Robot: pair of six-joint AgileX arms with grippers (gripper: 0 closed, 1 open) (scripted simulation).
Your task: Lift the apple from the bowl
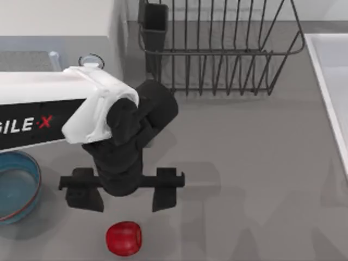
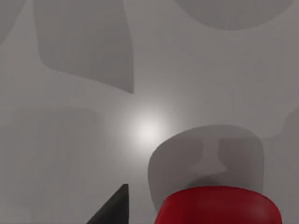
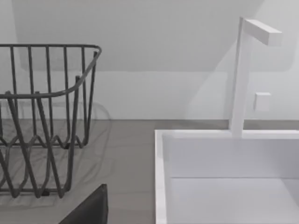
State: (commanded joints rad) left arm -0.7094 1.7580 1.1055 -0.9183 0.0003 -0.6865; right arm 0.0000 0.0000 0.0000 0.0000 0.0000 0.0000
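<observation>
The apple [image 1: 124, 238] lies on the grey table [image 1: 244, 163] at the near edge, outside the bowl [image 1: 16, 187]. My left gripper [image 1: 124, 190] hangs just behind it, jaws spread wide. Farther back stands the wire rack [image 1: 217, 49].

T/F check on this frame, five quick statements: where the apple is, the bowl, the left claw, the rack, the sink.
1. The apple lies inside the bowl. False: it sits on the bare table, to the right of the bowl.
2. The left claw is open above the table, just behind the apple. True.
3. The left claw grips the apple. False: the fingers are spread and nothing is between them.
4. A dark wire rack stands at the back of the table. True.
5. The sink holds the bowl. False: the bowl is at the table's left edge, and the sink is on the right.
</observation>
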